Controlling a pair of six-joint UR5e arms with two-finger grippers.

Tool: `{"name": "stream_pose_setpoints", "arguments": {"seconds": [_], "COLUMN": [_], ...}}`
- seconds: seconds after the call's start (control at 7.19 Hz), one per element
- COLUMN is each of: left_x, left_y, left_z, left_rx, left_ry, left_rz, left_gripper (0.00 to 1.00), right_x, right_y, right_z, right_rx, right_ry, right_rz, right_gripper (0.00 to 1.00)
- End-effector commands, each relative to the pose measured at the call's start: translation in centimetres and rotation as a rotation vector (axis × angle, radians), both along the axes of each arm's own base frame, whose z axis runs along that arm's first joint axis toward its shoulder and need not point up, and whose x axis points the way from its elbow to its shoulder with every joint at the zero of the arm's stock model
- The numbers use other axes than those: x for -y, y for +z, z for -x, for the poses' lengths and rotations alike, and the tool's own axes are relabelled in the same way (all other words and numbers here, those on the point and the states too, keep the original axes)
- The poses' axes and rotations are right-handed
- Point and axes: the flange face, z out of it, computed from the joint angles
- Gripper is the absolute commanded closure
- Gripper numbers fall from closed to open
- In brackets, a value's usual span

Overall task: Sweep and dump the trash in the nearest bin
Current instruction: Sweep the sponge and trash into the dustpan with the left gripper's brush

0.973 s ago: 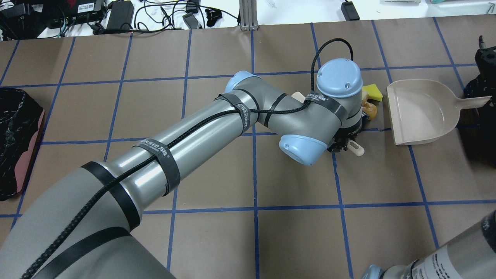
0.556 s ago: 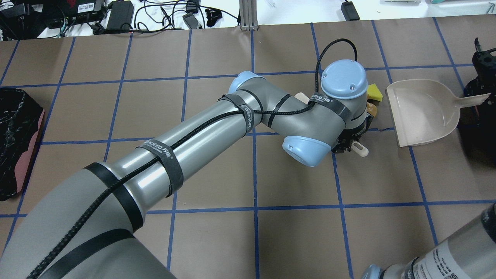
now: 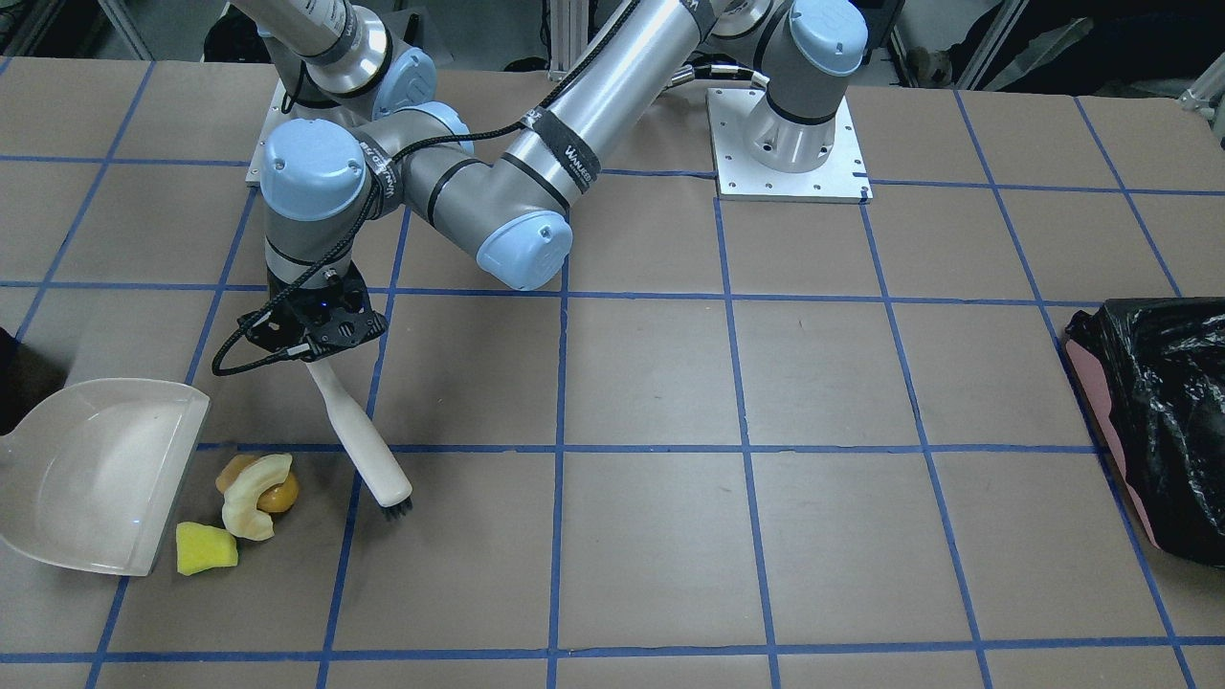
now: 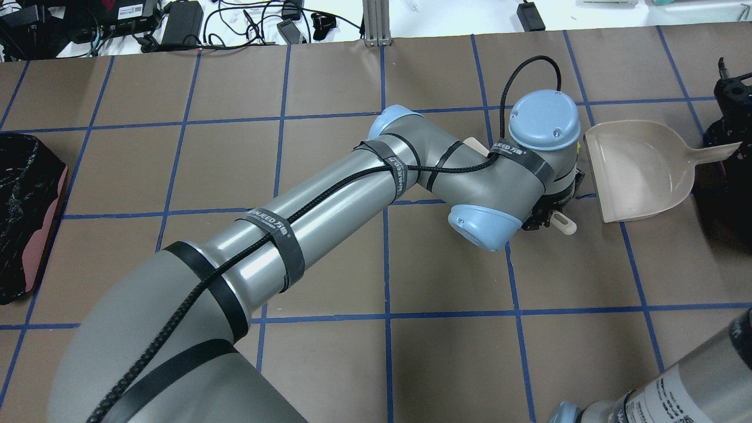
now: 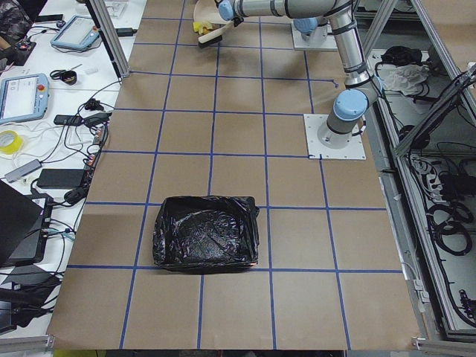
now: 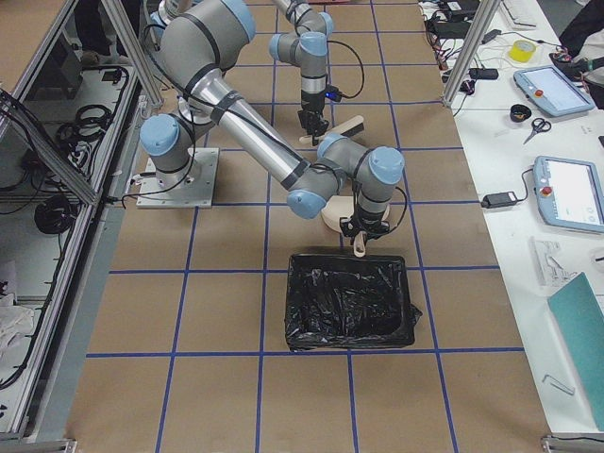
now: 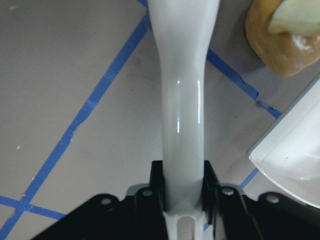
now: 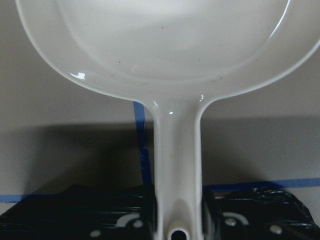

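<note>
My left gripper (image 3: 321,349) is shut on the white handle of a brush (image 3: 356,435), whose black bristles (image 3: 397,509) hover above the table. The trash lies left of the bristles: a pale melon-like slice (image 3: 251,502) on an orange-brown ball (image 3: 280,497), and a yellow spongy block (image 3: 206,549). The beige dustpan (image 3: 96,469) sits just beyond them, mouth toward them. My right gripper (image 8: 175,222) is shut on the dustpan's handle (image 8: 175,160). In the overhead view my left wrist (image 4: 543,132) hides the trash beside the dustpan (image 4: 634,170). The left wrist view shows the ball (image 7: 277,47).
A black-lined bin (image 3: 1163,421) stands far off on my left side, also seen in the overhead view (image 4: 26,211). Another black-lined bin (image 6: 351,302) stands close by the dustpan at my right end. Blue tape lines grid the brown table.
My left arm has swung right toward the dustpan with the brush, and its wrist now covers the yellow block and the ball in the overhead view. The dustpan has barely shifted.
</note>
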Motion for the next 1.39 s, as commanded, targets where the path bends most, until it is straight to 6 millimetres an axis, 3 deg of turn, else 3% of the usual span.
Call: {"name": "stream_pose_setpoints", "arguments": {"seconds": [0.0, 0.42, 1.25], "left_x": [-0.5, 1.1, 3.1], "left_y": [-1.4, -2.4, -5.0], "left_z": [1.4, 3.1, 4.7], "left_rx": [0.007, -0.006, 0.009], "left_ry": [-0.009, -0.047, -0.276], "left_rz": [-0.007, 0.02, 0.119], "left_gripper": [1.0, 1.0, 1.0], "right_x": [0.0, 0.0, 0.3], "right_y": [0.0, 2.0, 0.7], "right_z": [-0.2, -0.2, -1.7], "right_rx": [0.001, -0.033, -0.005], "right_ry": [-0.023, -0.024, -0.066], "right_rz": [0.001, 0.02, 0.011], "right_gripper": [0.76, 0.76, 0.76]}}
